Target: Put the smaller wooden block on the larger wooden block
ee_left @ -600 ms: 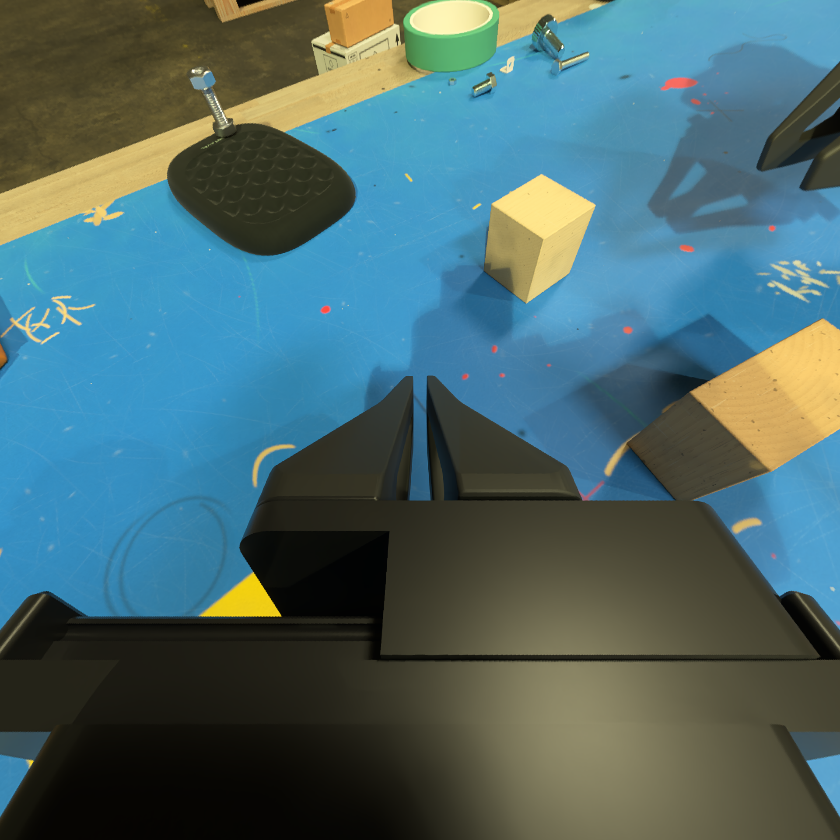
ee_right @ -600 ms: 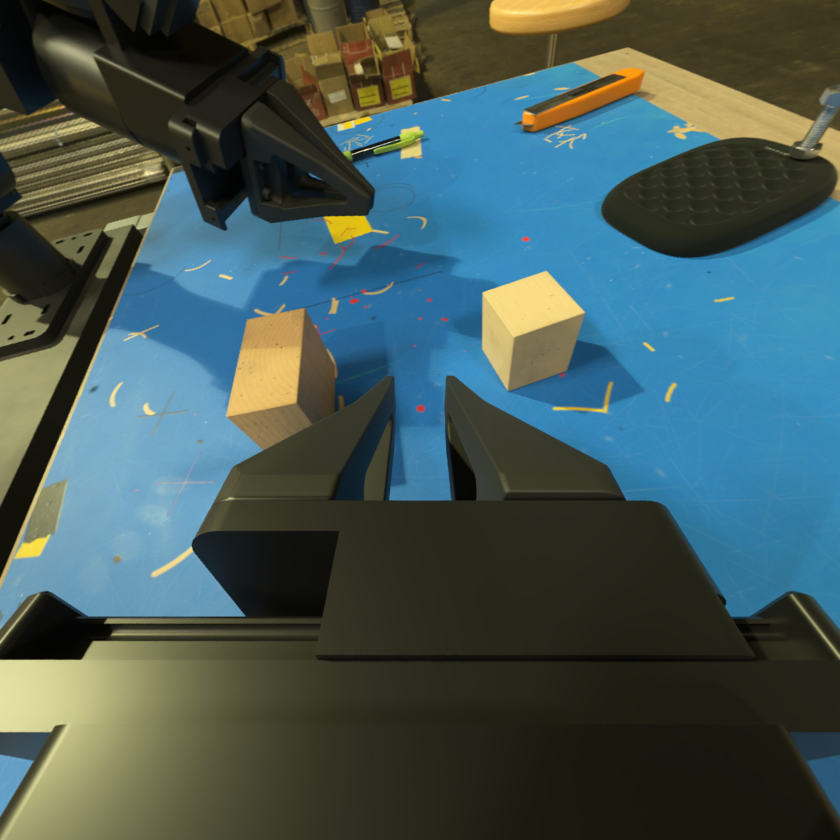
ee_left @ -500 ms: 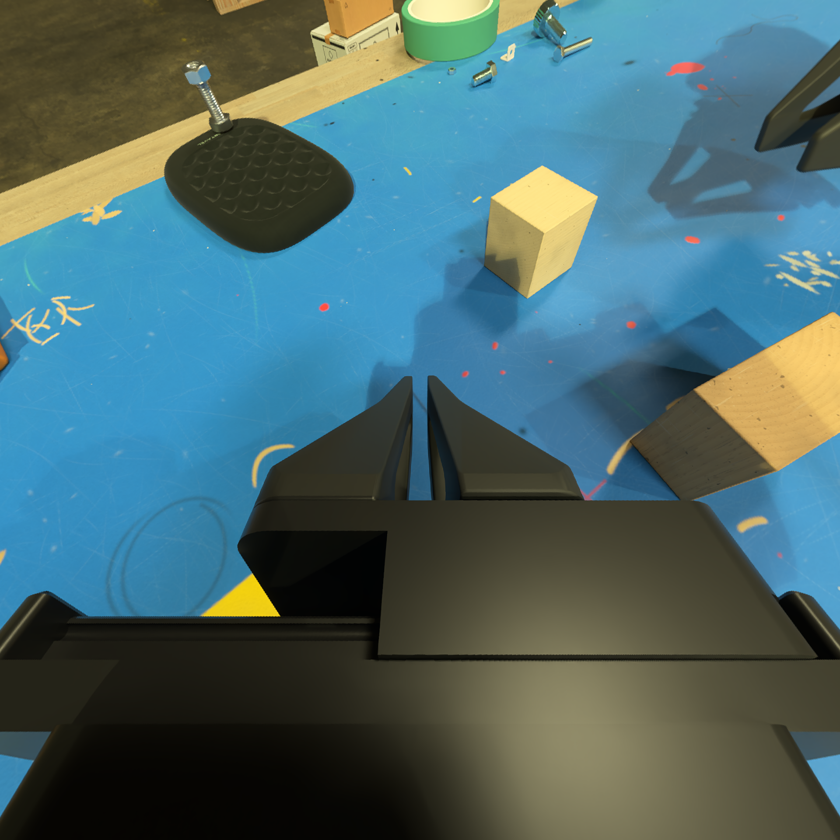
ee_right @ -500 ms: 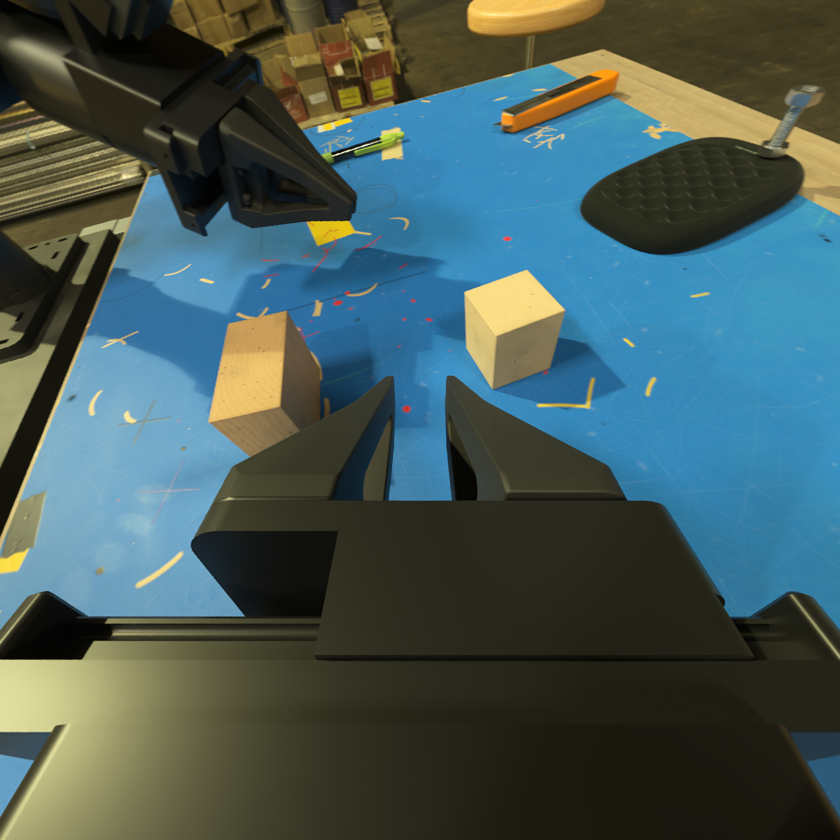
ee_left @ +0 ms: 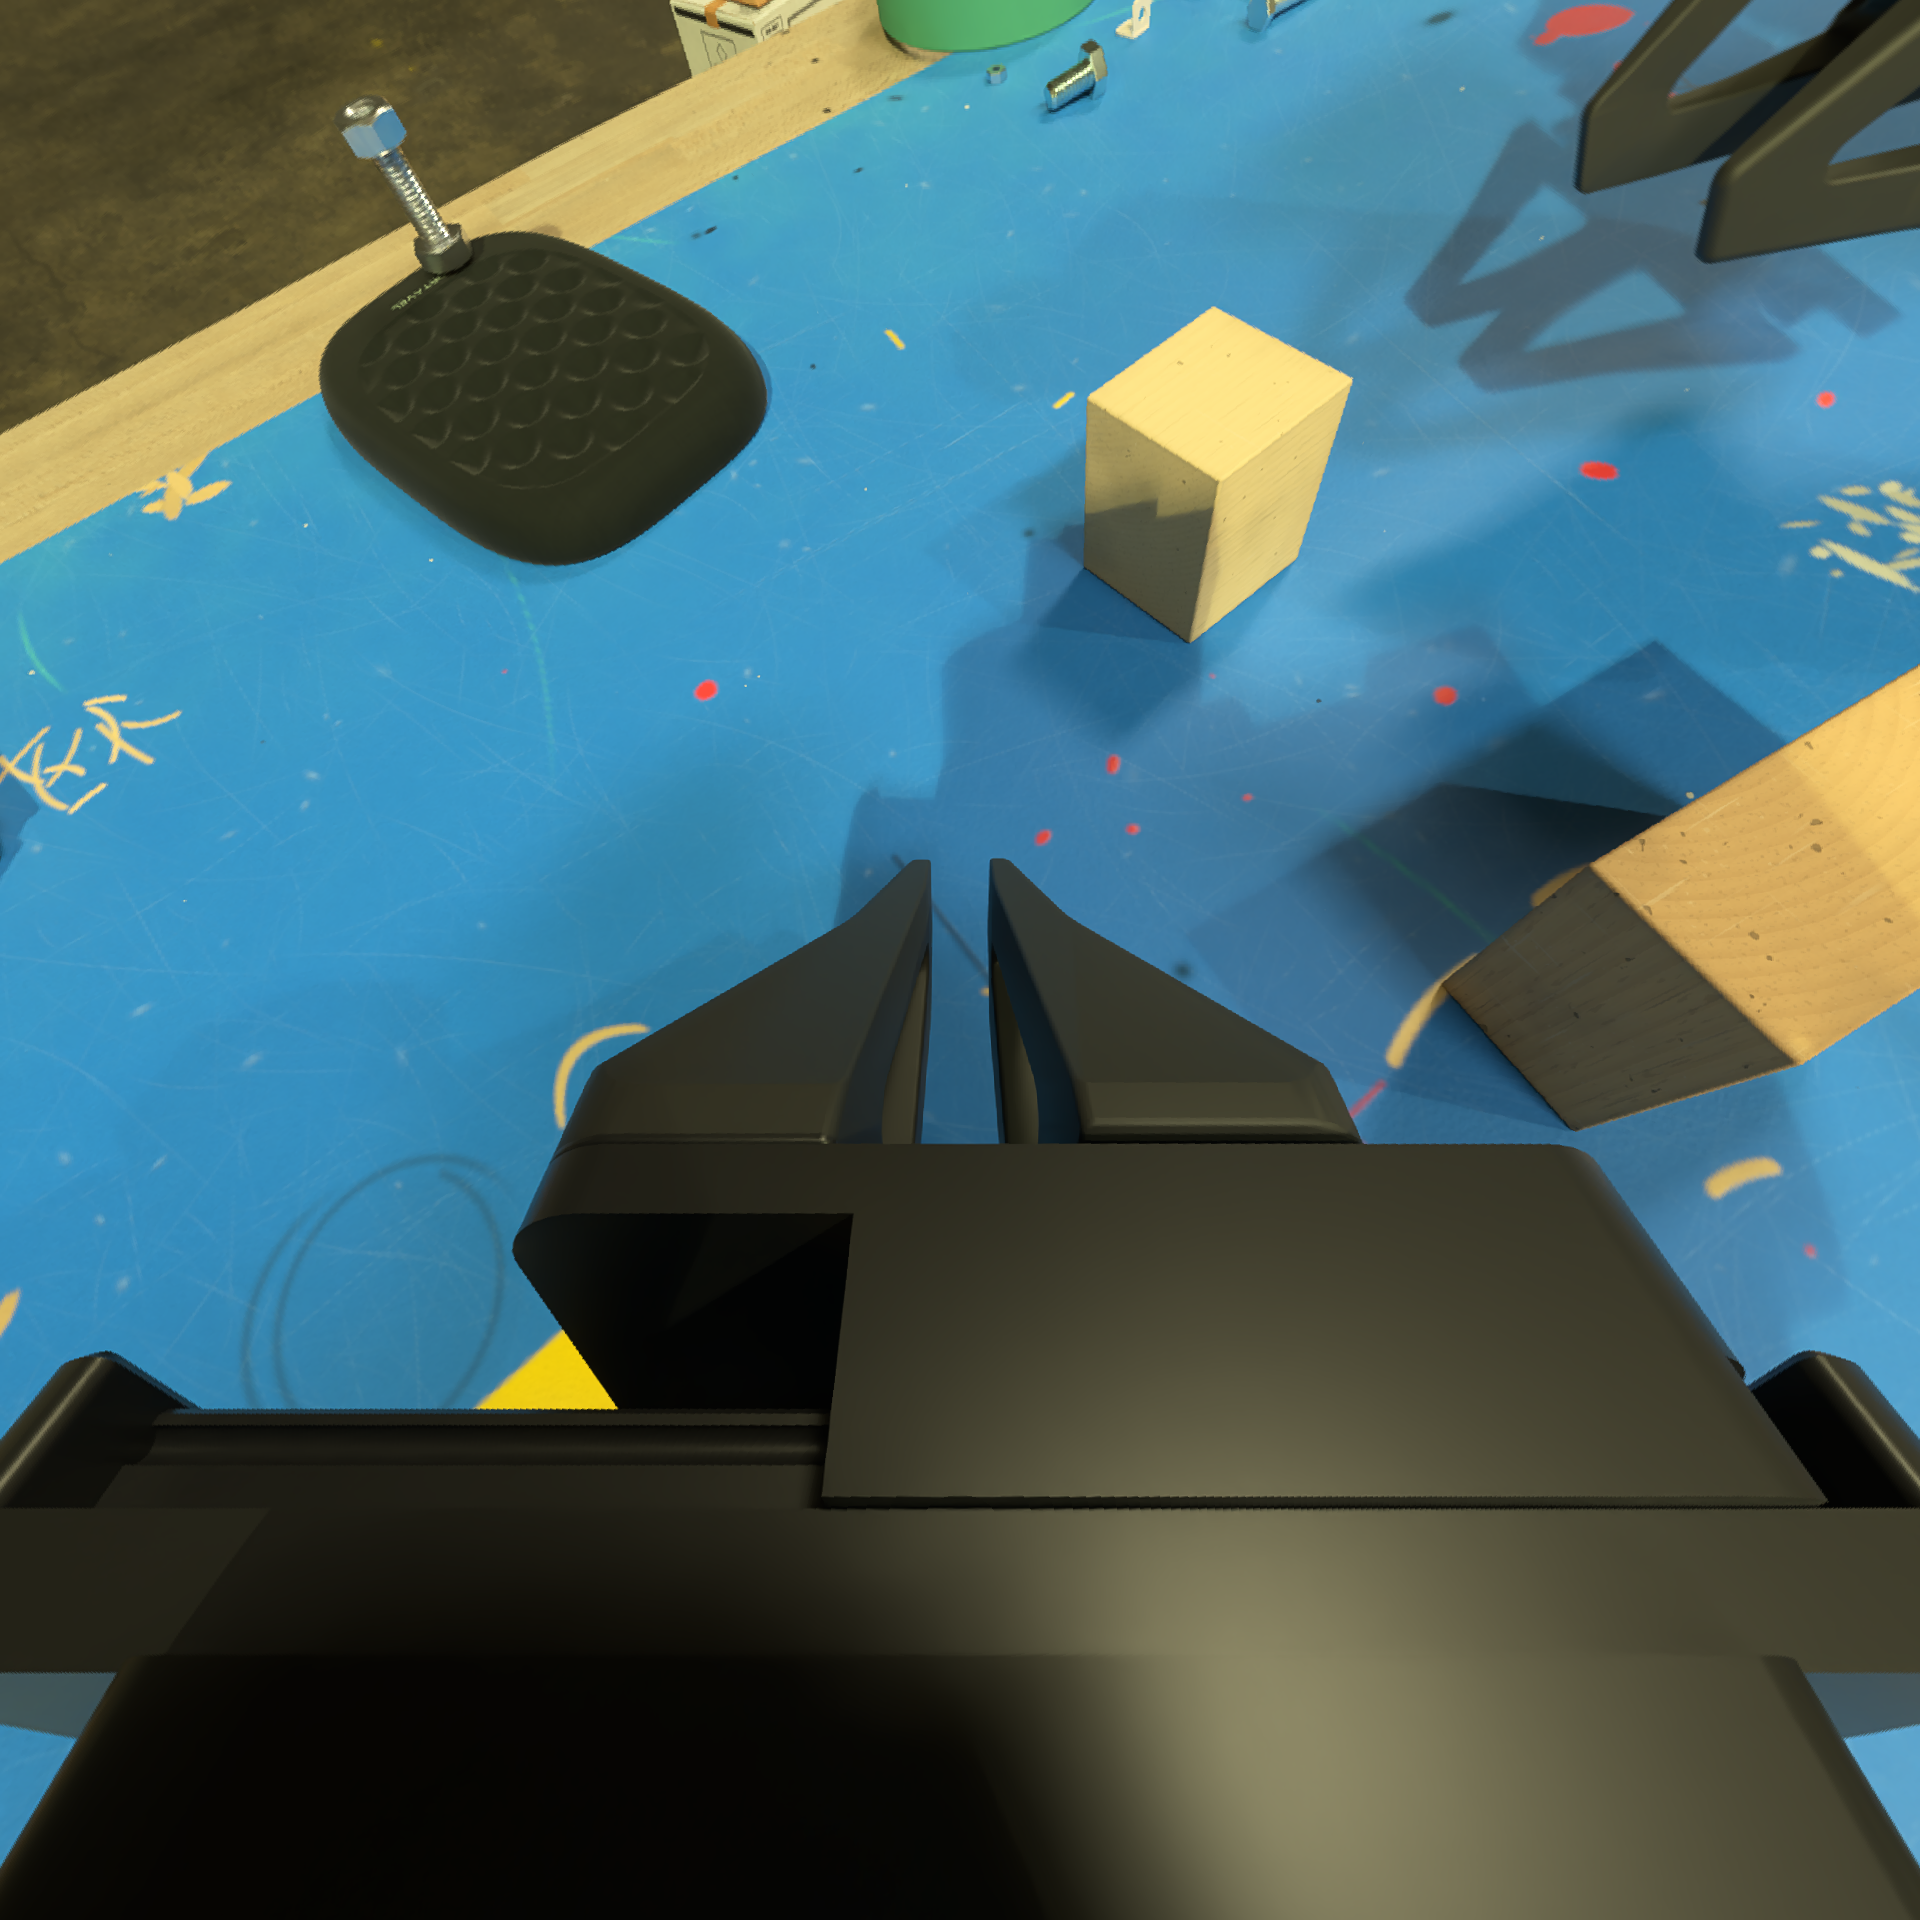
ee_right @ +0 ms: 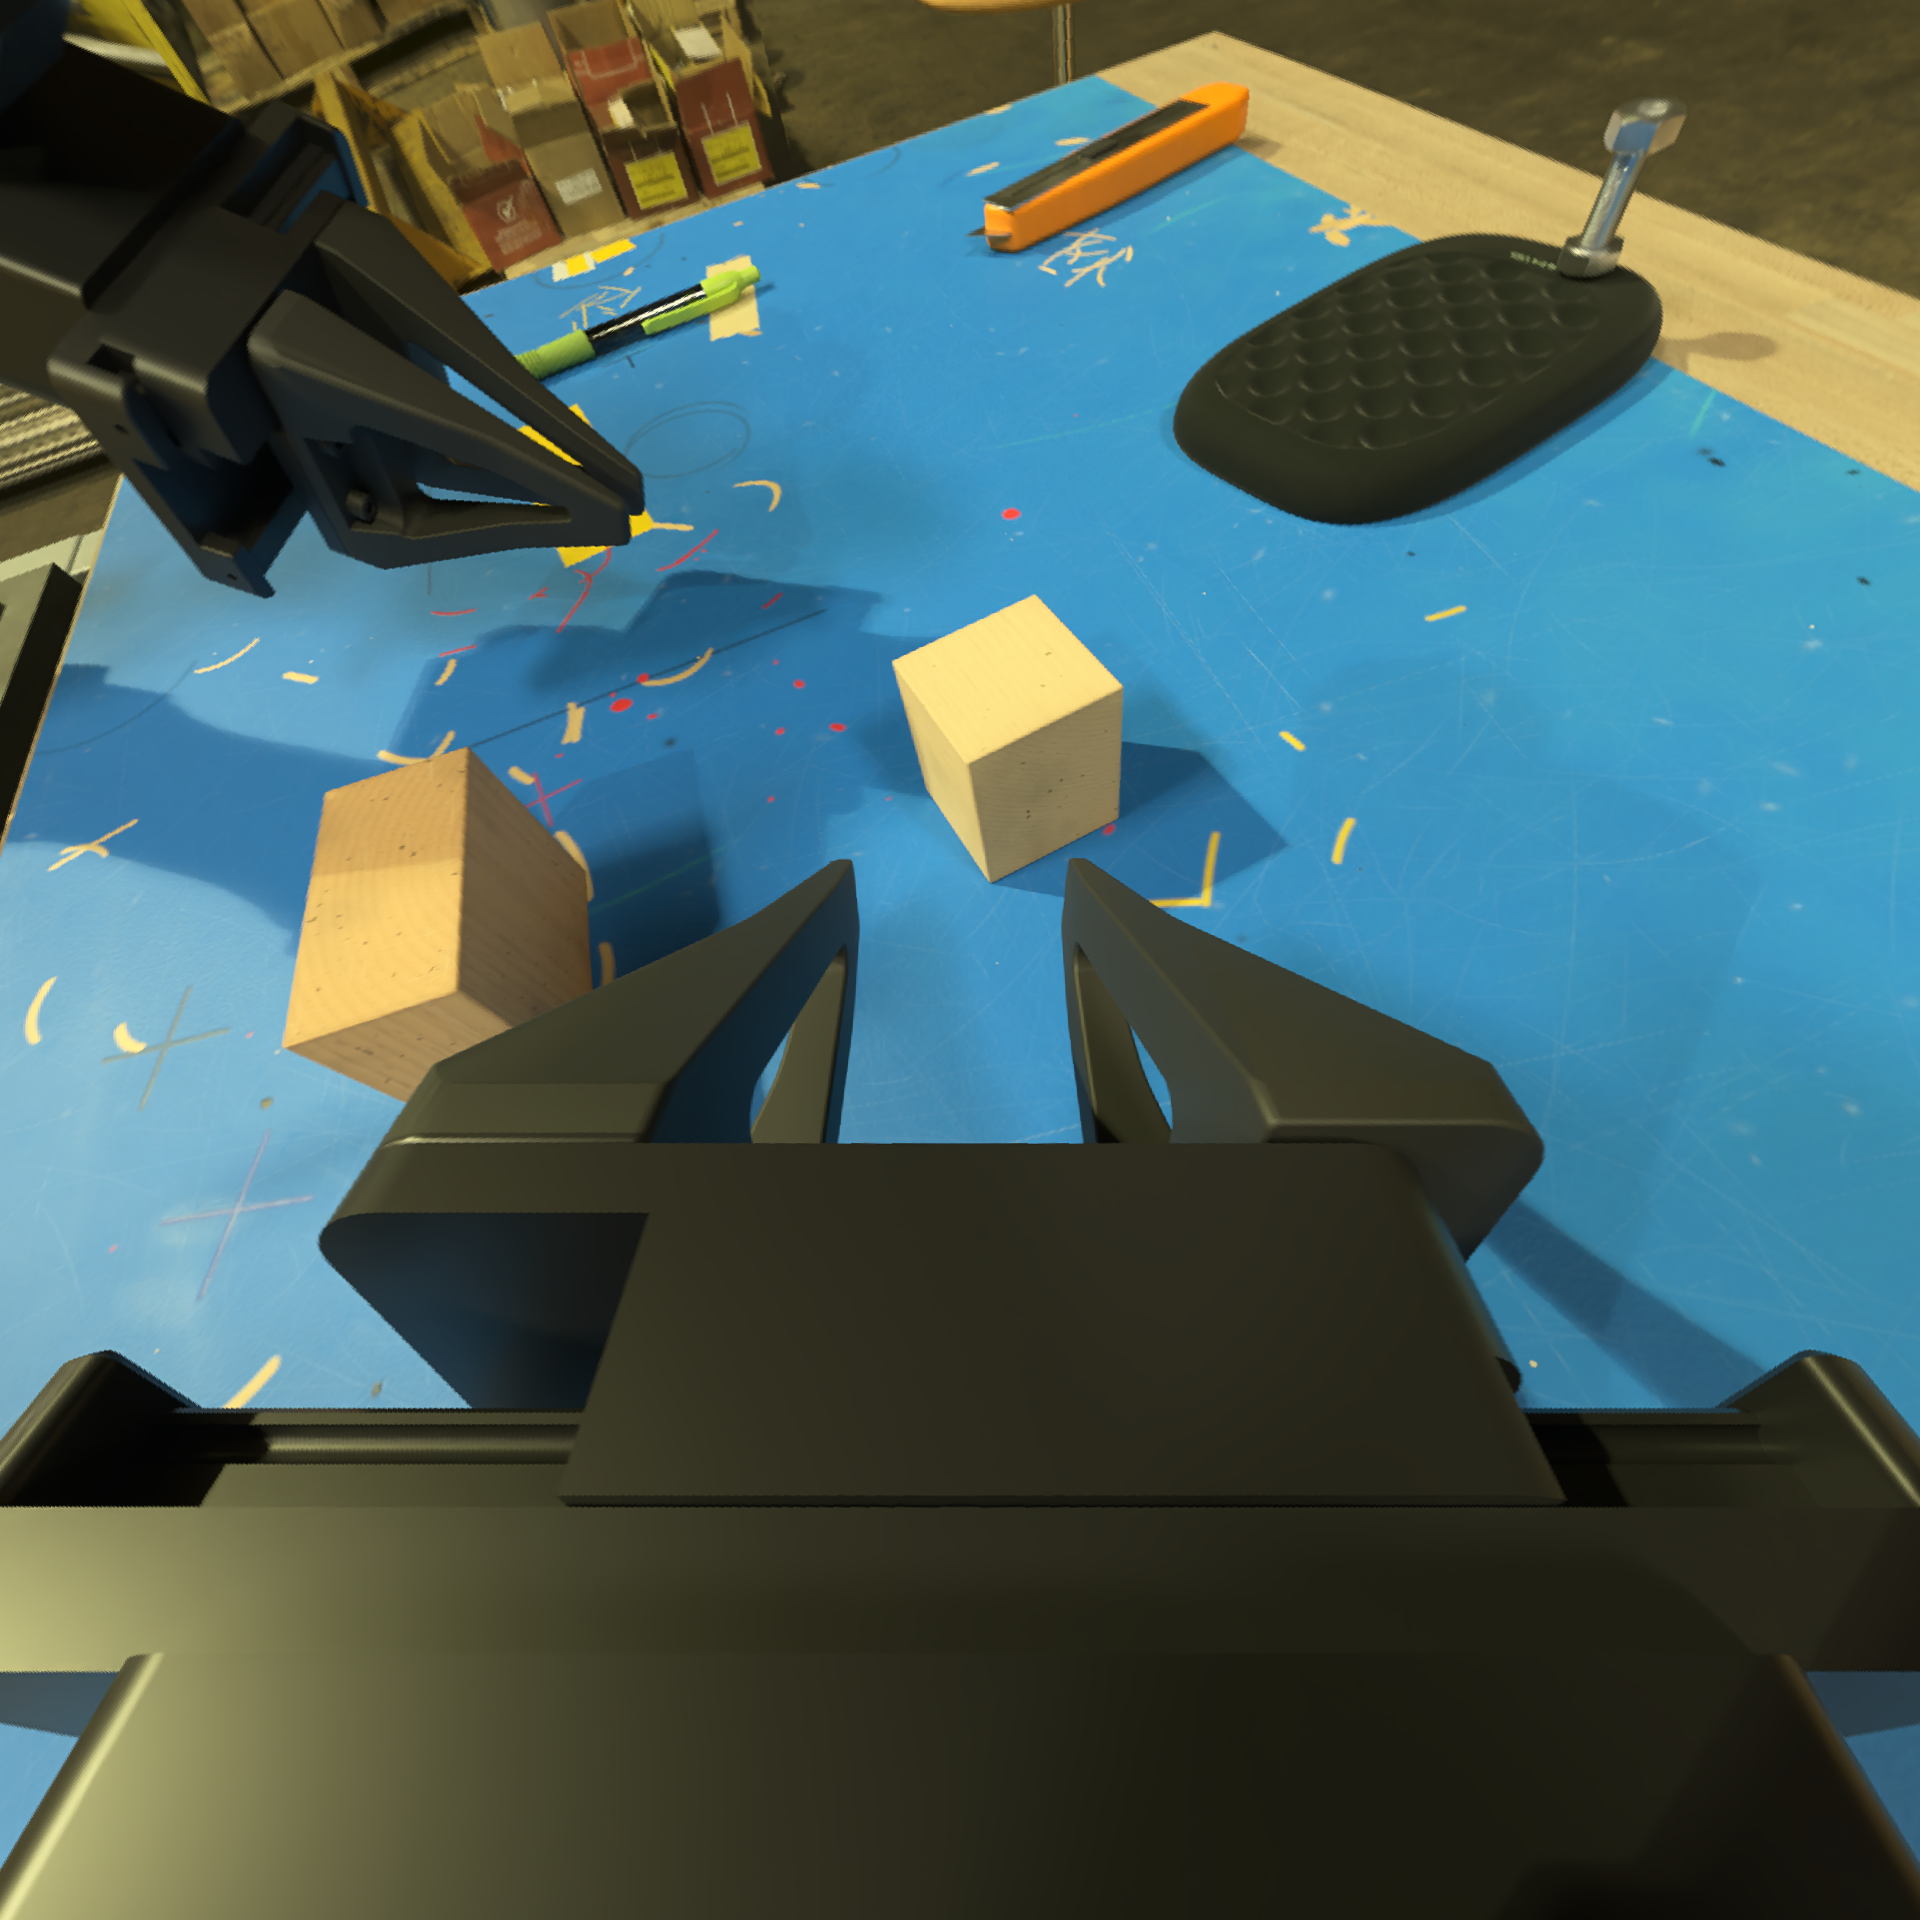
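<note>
The smaller, pale wooden block (ee_right: 1013,727) stands on the blue mat just beyond my right gripper (ee_right: 958,868), which is open and empty, its fingertips a little short of the block. The larger, tan wooden block (ee_right: 436,914) lies tilted to its left. In the left wrist view the smaller block (ee_left: 1216,468) is ahead and right, and the larger block (ee_left: 1714,914) is at the right edge. My left gripper (ee_left: 961,868) hovers over bare mat with only a narrow slit between its jaws, holding nothing. It also shows in the right wrist view (ee_right: 623,509).
A black textured pad (ee_left: 540,395) with an upright bolt (ee_left: 400,177) lies near the mat's wooden edge. An orange utility knife (ee_right: 1117,166) and a green pen (ee_right: 644,317) lie at the far side. Loose bolts (ee_left: 1075,83) and a green tape roll (ee_left: 977,21) are near the edge.
My right gripper's jaws have opened wider and it has moved closer to the smaller block. My left gripper has shifted slightly lower and its slit has widened a little.
</note>
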Robot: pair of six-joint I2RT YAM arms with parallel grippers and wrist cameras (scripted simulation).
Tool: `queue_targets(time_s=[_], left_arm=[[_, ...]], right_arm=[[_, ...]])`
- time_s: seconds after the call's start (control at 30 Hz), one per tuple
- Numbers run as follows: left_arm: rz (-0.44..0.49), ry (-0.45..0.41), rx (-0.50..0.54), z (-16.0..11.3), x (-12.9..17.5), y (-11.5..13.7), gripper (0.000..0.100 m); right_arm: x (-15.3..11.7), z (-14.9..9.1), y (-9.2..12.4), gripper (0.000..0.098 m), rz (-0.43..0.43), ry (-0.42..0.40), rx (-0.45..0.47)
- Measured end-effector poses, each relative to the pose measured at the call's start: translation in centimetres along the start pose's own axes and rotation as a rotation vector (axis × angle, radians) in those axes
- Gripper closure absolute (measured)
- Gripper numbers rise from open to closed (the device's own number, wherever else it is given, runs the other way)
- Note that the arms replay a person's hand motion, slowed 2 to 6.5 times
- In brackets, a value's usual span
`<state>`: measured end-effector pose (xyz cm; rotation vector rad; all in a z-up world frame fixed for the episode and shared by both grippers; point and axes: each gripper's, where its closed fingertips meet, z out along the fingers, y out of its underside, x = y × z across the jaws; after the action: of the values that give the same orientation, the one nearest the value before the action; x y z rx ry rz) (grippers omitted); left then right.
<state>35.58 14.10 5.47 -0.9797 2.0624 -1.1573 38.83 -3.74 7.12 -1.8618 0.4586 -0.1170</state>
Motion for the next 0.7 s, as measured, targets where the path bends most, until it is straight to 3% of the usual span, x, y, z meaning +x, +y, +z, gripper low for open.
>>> queue_targets(time_s=[0.37, 0.57, 0.7], left_arm=[[0.033, 0.001, -0.028, 0.3, 0.4, 0.2, 0.09], [0.046, 0.003, -0.031, 0.4, 0.5, 0.3, 0.089], [0.046, 0.006, -0.031, 0.4, 0.6, 0.3, 0.09]], right_arm=[[1.4, 2.6, 0.2, 0.0422, 0.077, -0.03, -0.093], [1.1, 3.7, -0.3, 0.0351, 0.038, -0.054, -0.101], [0.8, 4.6, -0.5, 0.0255, -0.012, -0.094, -0.125]])
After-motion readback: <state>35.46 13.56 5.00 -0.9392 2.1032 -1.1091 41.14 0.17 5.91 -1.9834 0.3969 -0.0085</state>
